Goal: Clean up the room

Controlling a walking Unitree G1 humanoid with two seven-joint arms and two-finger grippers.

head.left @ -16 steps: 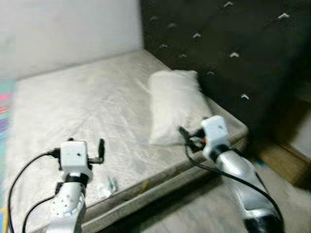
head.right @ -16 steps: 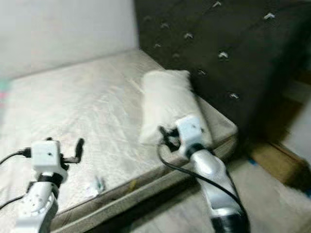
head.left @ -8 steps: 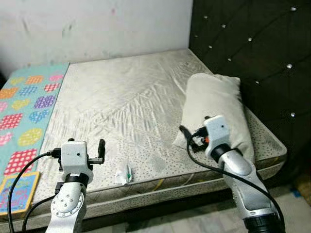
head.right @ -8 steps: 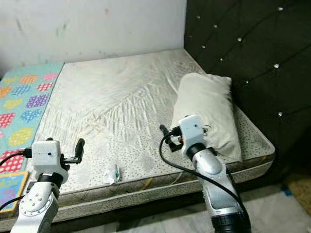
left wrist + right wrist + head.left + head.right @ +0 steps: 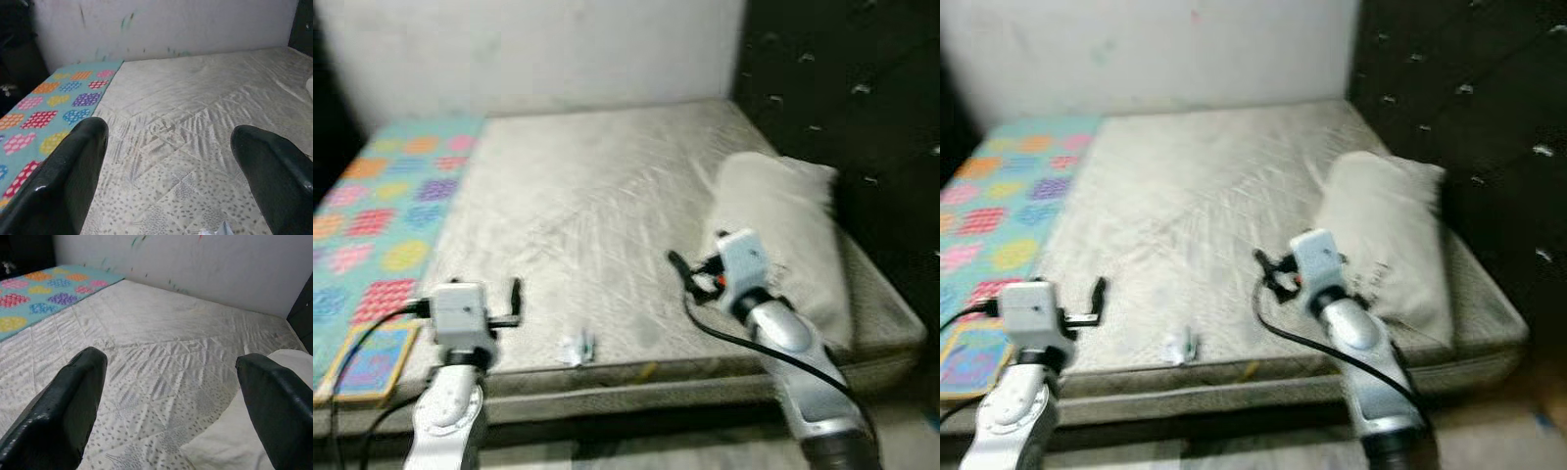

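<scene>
Both my arms reach forward: left end effector [image 5: 514, 302] at lower left, right end effector [image 5: 690, 277] centre-right, fingers spread wide.

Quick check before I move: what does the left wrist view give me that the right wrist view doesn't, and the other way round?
Left wrist view: the tip of a crumpled white scrap on the mattress, near the left gripper, plus a close stretch of the patterned mat.

Right wrist view: the pillow up close, just beyond the right gripper.

Both: the bare quilted mattress, the patterned mat along its left side, the marked white wall, and each gripper's fingers spread wide, holding nothing.
</scene>
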